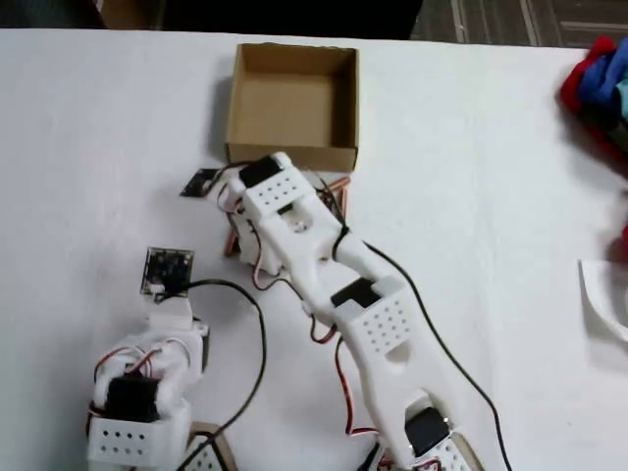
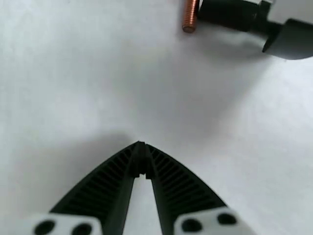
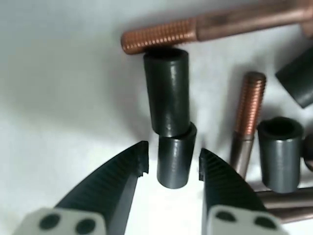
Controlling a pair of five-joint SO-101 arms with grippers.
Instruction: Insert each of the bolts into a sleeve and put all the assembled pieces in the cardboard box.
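Evidently the cardboard box [image 1: 289, 155] is empty: the right gripper [image 3: 172, 159] has fingers apart astride a bare sleeve [image 3: 173, 174], loose bolts [image 3: 249, 107] beyond; the left gripper [image 2: 140, 148] has fingers together.

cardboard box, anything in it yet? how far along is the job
Done: nothing; the cardboard box looks empty in the high view. In hand: the right pincer is open around a black sleeve lying on the table, not gripping it. The left pincer is shut over bare table. Left: the copper bolts and other sleeves lie loose, none visibly assembled or boxed.
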